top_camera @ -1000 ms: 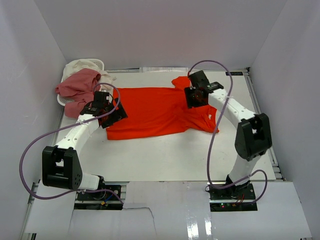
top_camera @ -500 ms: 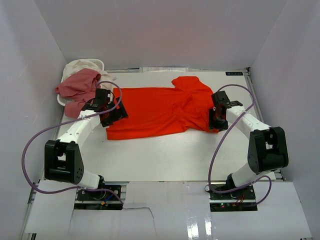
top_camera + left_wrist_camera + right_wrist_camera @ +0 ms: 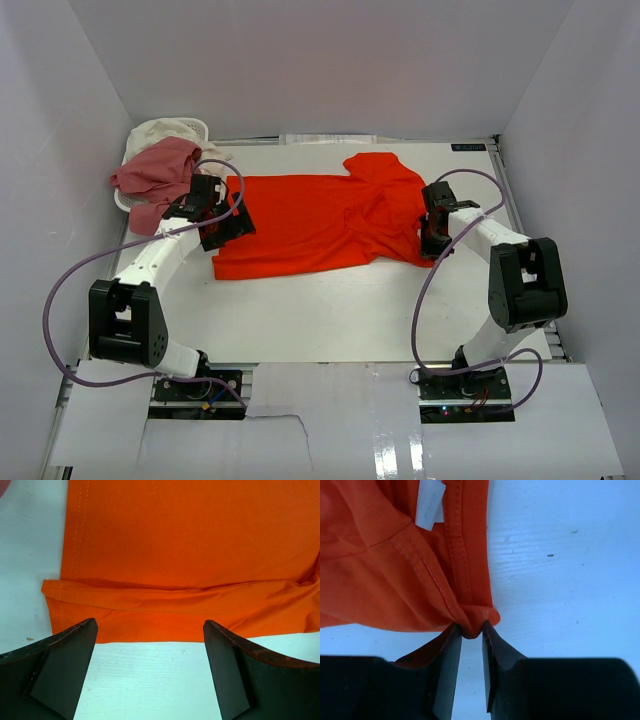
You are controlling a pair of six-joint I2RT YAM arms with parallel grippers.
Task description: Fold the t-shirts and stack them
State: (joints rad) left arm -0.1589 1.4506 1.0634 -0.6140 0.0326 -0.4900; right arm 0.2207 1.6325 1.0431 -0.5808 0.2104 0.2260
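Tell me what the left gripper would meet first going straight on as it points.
Probably the folded near edge of the orange-red t-shirt, just ahead of the open left gripper. Its downward tilt is unclear, so the table might come first.

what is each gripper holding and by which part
Right gripper pinches the orange-red t-shirt at its neckband edge; left gripper is open, holding nothing.
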